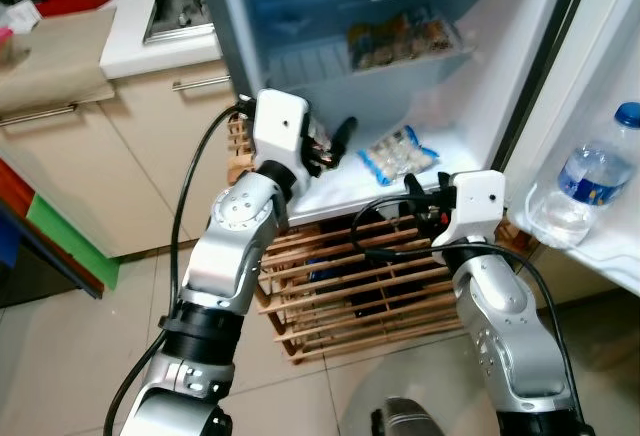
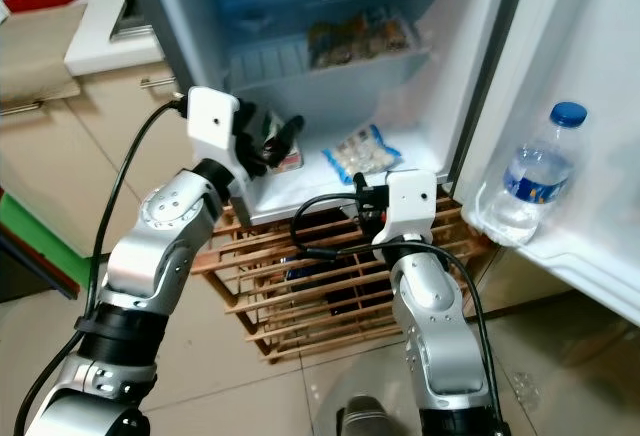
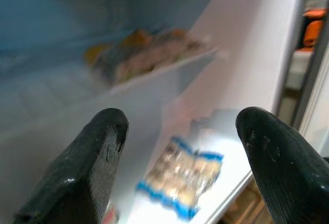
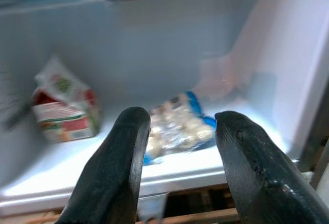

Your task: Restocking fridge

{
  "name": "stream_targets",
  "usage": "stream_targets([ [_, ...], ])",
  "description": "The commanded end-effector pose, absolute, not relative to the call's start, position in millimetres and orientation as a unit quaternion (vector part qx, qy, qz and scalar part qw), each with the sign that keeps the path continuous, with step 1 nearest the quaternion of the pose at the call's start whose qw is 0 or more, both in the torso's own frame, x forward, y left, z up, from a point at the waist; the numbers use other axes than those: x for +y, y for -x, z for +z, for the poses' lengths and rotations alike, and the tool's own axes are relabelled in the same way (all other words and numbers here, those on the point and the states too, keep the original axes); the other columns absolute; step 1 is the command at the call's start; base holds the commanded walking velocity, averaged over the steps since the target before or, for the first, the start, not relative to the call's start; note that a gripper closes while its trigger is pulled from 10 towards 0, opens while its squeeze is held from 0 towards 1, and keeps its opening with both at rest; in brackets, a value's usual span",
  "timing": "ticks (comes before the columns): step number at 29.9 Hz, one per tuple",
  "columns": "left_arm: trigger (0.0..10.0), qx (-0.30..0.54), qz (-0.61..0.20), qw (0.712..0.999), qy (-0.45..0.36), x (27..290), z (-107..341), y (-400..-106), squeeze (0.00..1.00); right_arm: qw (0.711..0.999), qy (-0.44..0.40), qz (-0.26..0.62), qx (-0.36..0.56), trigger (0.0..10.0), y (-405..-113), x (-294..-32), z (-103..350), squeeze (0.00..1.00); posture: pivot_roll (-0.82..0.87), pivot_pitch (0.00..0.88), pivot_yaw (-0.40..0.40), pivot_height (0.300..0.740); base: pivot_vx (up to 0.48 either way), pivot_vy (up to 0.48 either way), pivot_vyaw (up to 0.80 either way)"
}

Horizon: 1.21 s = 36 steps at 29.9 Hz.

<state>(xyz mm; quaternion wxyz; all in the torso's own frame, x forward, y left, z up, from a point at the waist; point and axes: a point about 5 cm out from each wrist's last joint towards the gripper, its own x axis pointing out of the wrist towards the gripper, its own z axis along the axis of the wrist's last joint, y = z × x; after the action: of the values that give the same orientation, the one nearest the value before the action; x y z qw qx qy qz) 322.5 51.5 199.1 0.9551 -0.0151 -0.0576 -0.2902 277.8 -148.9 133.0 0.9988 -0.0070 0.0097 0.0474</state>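
The left end effector (image 1: 335,146), spread and empty, hovers over the fridge's white bottom shelf (image 1: 340,191); swinging right could shove the blue-edged clear food packet (image 1: 398,153) off its front edge.

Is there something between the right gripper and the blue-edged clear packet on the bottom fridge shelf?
Nothing visible. The right gripper, fingers open, faces the packet across bare shelf. The red carton stands off to one side, out of the line.
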Motion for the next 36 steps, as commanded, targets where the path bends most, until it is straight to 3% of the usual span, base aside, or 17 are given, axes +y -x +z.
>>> stream_targets([
  [1,10.0,-0.060,-0.283,0.957,0.010,60,202,-321,0.00,0.999,0.006,0.052,0.004,10.0,-280,-142,133,0.13,-0.19,0.043,0.110,0.740,0.472,0.000,0.00],
  [6,10.0,-0.071,-0.285,0.956,0.012,62,208,-316,0.00,0.999,-0.007,0.049,0.023,10.0,-286,-140,128,0.11,-0.16,0.061,0.106,0.740,0.000,0.000,0.00],
  [15,10.0,-0.053,-0.270,0.961,0.030,70,200,-302,0.00,0.995,0.060,0.042,0.065,10.0,-299,-145,114,0.12,-0.11,0.103,0.081,0.740,0.000,0.000,0.00],
  [17,10.0,-0.039,-0.281,0.958,0.046,62,189,-292,0.00,0.994,0.077,0.043,0.062,10.0,-298,-152,120,0.12,-0.13,0.116,0.033,0.740,0.000,0.000,0.00],
  [22,10.0,-0.038,-0.284,0.955,0.077,47,182,-287,0.00,0.993,0.093,0.046,0.058,10.0,-295,-161,126,0.13,-0.15,0.115,0.009,0.740,0.000,0.000,0.00],
  [25,10.0,-0.038,-0.307,0.948,0.076,32,181,-290,0.00,0.993,0.095,0.036,0.054,10.0,-294,-165,128,0.12,-0.18,0.112,-0.001,0.740,0.000,-0.437,0.00],
  [36,10.0,-0.024,-0.300,0.948,0.101,27,177,-299,0.00,0.994,0.092,0.035,0.054,10.0,-289,-158,128,0.12,-0.21,0.113,0.030,0.740,0.241,-0.399,0.00],
])
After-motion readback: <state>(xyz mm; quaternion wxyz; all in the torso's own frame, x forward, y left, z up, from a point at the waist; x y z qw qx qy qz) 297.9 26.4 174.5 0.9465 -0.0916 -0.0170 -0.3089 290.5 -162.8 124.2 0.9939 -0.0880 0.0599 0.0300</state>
